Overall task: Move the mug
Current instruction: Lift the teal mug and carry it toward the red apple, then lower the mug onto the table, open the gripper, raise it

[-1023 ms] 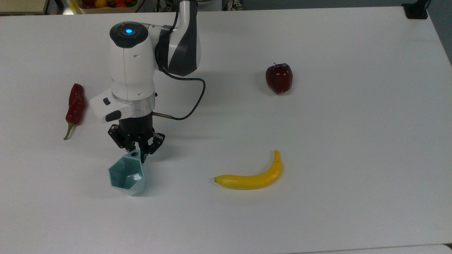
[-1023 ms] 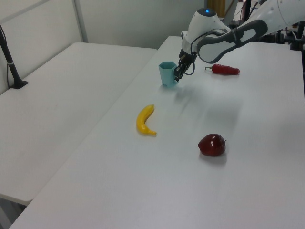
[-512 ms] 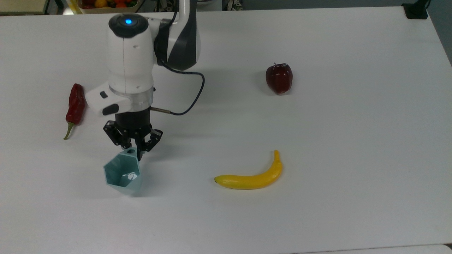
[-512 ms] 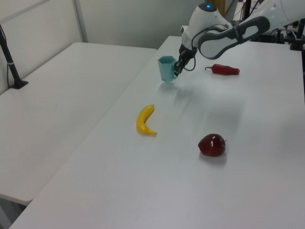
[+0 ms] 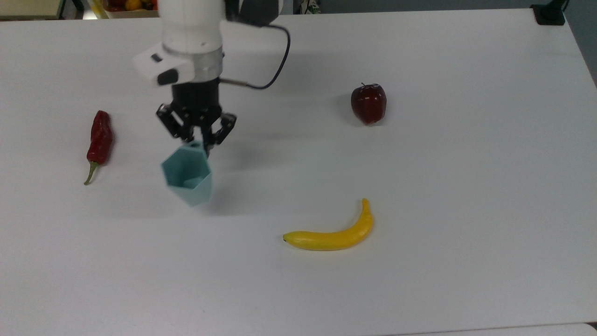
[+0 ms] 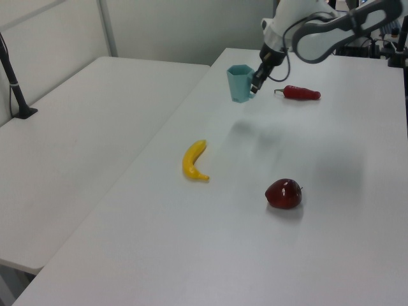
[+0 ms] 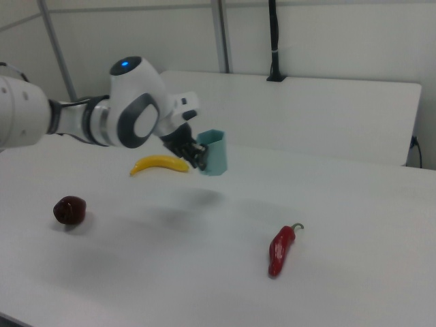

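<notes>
— What holds everything up?
— A wide white bench [image 5: 466,210].
— What lies on it?
— A red chilli pepper [image 5: 99,140] near the top view's left edge, a dark red apple [image 5: 368,103] well apart toward the top view's right, and a yellow banana [image 5: 333,231] nearer the front.

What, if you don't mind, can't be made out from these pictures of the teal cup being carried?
- Pale teal faceted mug: its handle sits behind the black gripper in the top view.
- White arm: cut off by the top view's upper edge.
- Fruit in the crate at the top view's upper edge: cropped.
</notes>
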